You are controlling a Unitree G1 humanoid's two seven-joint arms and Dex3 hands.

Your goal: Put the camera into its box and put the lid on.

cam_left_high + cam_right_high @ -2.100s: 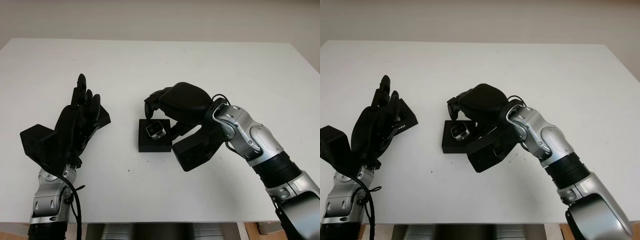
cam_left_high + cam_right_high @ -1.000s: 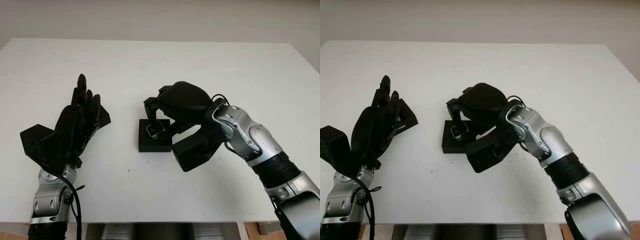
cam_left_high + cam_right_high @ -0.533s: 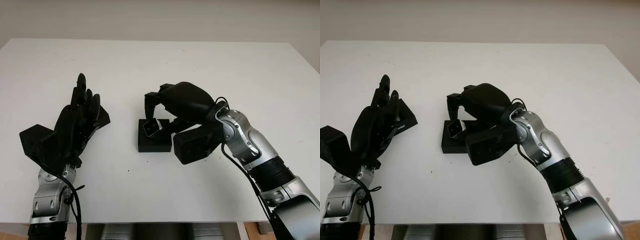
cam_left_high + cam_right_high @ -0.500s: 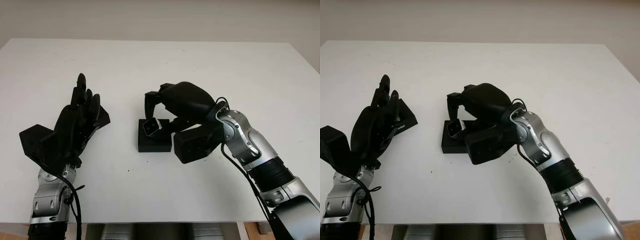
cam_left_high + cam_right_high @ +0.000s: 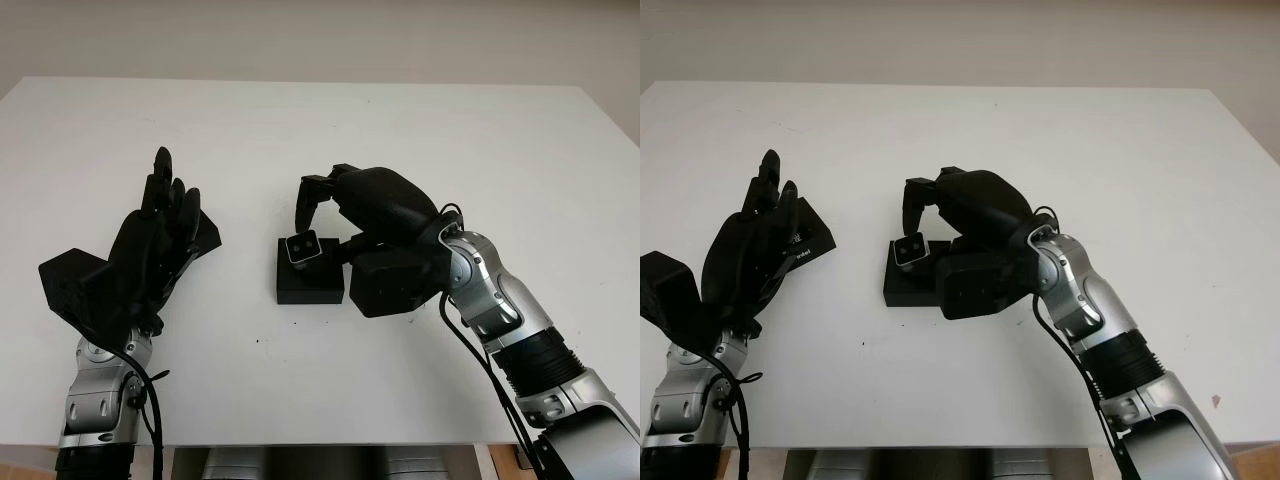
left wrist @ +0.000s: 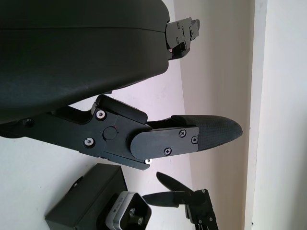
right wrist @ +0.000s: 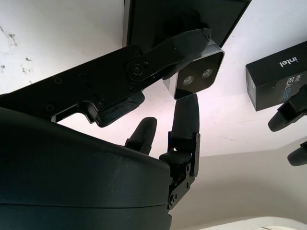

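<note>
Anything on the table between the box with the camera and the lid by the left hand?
Nothing: between the box holding the camera and the lid beside the open left hand, the head views show bare table.

Only readable print: "intel" in white on the side face of the black lid (image 7: 280, 82), seen in the right wrist view. Second line under it starts "REA"; remaining letters too small/cropped to read. In the right eye view the same lid (image 5: 803, 238) shows a faint white mark on its side by the left hand (image 5: 745, 262), not legible. Camera (image 7: 198, 74) face: two lenses, no readable marking. Box (image 5: 310, 283): no readable text. No numbers or signs readable on the table (image 5: 420, 130) or on either hand's shell.
</note>
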